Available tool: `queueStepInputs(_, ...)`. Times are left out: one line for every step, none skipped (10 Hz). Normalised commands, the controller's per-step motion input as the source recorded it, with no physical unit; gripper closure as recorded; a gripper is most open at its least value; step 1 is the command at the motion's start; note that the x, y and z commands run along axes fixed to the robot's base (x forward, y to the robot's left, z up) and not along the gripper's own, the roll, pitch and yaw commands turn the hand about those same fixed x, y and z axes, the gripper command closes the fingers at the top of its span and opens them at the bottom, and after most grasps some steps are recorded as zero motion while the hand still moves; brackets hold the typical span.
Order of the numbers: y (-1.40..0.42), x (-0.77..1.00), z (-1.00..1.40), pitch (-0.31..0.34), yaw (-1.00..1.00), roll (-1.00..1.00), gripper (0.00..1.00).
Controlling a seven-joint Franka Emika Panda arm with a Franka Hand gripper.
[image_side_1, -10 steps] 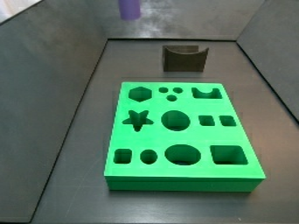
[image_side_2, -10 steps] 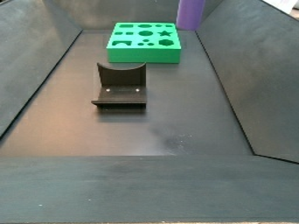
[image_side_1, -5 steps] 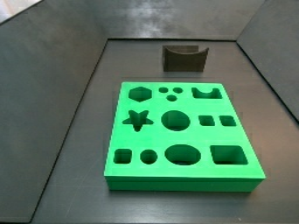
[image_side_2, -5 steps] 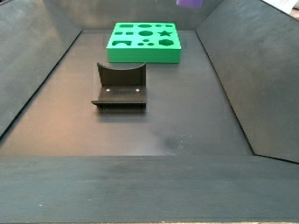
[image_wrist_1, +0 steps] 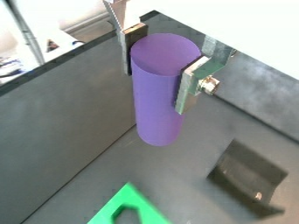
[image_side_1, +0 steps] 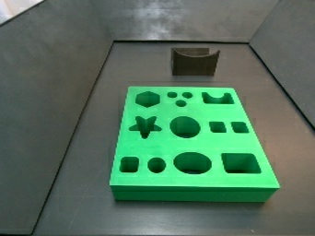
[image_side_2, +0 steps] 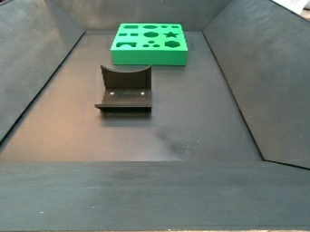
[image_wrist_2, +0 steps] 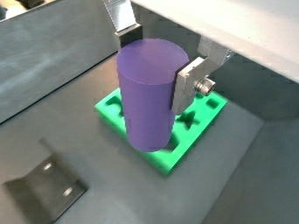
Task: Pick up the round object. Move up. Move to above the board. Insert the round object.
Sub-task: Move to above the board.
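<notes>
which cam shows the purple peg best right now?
Either wrist view: the round object hangs upright, clamped between the gripper fingers, its full length visible; likewise in the other wrist picture, above the board. Neither side view shows the peg or gripper.

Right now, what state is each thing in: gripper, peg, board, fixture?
Gripper: shut on the purple peg, out of both side views.
Purple peg: held upright, clear of the floor.
Green board: flat on the floor, holes empty.
Fixture: standing on the floor, nothing in it.
</notes>
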Motion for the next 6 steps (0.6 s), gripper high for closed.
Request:
queueStepInputs(-1.00,0.34,0.16,0.177,0.03,0.05,1.00)
queueStepInputs(-1.00,0.36,0.16,0.136,0.03,0.05,1.00)
queueStepInputs(-1.00,0.39,0.16,0.134,0.02,0.07,1.00)
queueStepInputs(-0.92,0.39,0.15,0.137,0.01,0.08,1.00)
queueStepInputs(-0.45,0.26,0.07,0.161,0.01,0.11,1.00)
queueStepInputs(-0.31,0.21,0.06,0.159,0.01,0.10,1.00)
